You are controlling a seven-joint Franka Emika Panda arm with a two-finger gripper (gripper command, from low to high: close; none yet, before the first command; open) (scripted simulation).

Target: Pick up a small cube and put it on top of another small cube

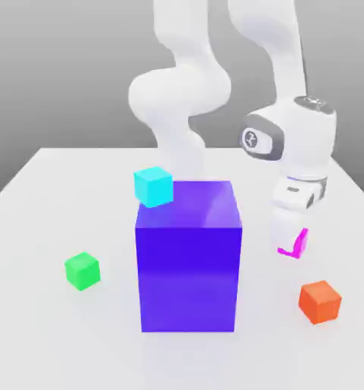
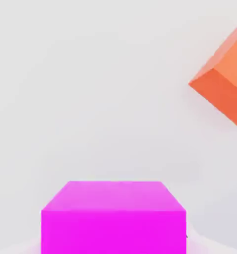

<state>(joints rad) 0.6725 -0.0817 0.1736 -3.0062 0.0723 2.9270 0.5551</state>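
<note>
The small magenta cube (image 1: 298, 246) sits low at the exterior view's right, just to the right of the big blue-purple block (image 1: 188, 255). My gripper (image 1: 292, 241) hangs straight down over it, its white fingers shut on the cube so that just a strip of magenta shows. The hand view has the same magenta cube (image 2: 113, 216) close up, with the white table behind it. A small orange-red cube (image 1: 320, 301) rests on the table a little nearer the camera than the gripper, and its corner (image 2: 224, 79) also appears in the hand view.
A cyan cube (image 1: 154, 186) lies on the big block's left top corner. A green cube (image 1: 82, 270) sits on the white table (image 1: 48, 206) at the exterior view's left. The tall block stands close beside the gripper.
</note>
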